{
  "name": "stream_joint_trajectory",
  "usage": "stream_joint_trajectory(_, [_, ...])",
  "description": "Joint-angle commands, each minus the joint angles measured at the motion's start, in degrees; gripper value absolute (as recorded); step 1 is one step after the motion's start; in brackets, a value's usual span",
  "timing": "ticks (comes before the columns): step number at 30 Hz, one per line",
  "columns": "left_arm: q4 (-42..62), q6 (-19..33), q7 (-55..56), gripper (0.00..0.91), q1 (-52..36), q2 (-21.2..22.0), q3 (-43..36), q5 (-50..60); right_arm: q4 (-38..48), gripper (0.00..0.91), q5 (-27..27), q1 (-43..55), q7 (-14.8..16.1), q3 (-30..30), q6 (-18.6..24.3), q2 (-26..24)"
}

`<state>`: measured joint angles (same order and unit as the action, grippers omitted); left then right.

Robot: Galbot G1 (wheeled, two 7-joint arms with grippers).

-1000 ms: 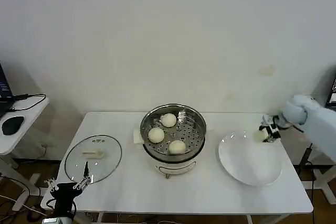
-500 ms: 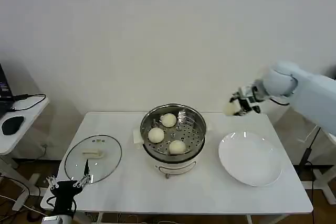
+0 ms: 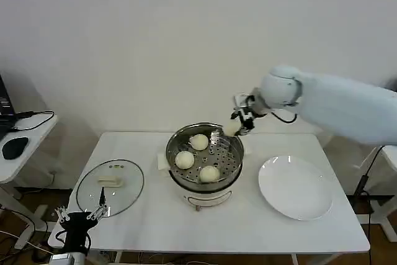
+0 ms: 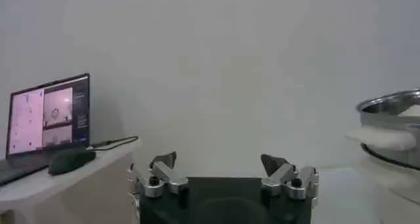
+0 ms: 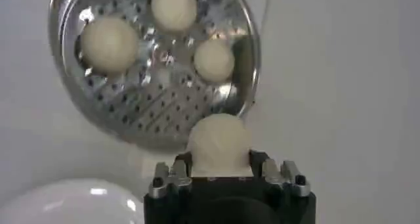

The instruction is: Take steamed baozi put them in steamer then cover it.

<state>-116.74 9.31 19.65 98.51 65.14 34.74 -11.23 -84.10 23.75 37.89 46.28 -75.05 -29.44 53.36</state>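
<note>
The shiny steel steamer (image 3: 232,172) stands mid-table with three cream-white baozi (image 3: 198,142) (image 3: 184,159) (image 3: 209,173) on its perforated tray. My right gripper (image 3: 234,128) hangs over the steamer's far right rim, shut on a fourth baozi (image 5: 216,142); below it lies the steamer (image 5: 134,117). The clear glass cover (image 3: 110,187) lies flat on the table's left side. My left gripper (image 3: 79,218) waits open above the table's front left corner, nothing between its fingers (image 4: 272,162).
A flat white plate (image 3: 296,187) lies bare on the table's right side. A side desk with a mouse (image 3: 13,148) and a laptop (image 4: 47,117) stands off to the left. A wall rises behind the table.
My right gripper has carried the baozi leftward from above the plate's far edge, up and across, to above the steamer's far right rim. The left arm stayed where it was.
</note>
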Motion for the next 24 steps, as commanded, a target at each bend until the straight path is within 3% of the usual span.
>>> stream_joint_trajectory(1, [0.5, 0.2, -0.1, 0.907, -0.3, -0.1, -0.1, 0.0, 1.4, 0.584, 11.4, -0.3, -5.9, -4.0, -10.0, 8.4])
stream_joint_trajectory(9, [0.5, 0.4, 0.0, 0.907, -0.1, -0.4, 0.5, -0.5, 4.9, 0.584, 12.3, -5.0, -7.0, -3.8, -12.2, 9.9])
stream_joint_trajectory(24, [0.7, 0.7, -0.1, 0.907, -0.1, -0.3, 0.6, -0.6, 6.9, 0.584, 8.4, -9.9, -6.3, -2.6, -12.0, 8.9])
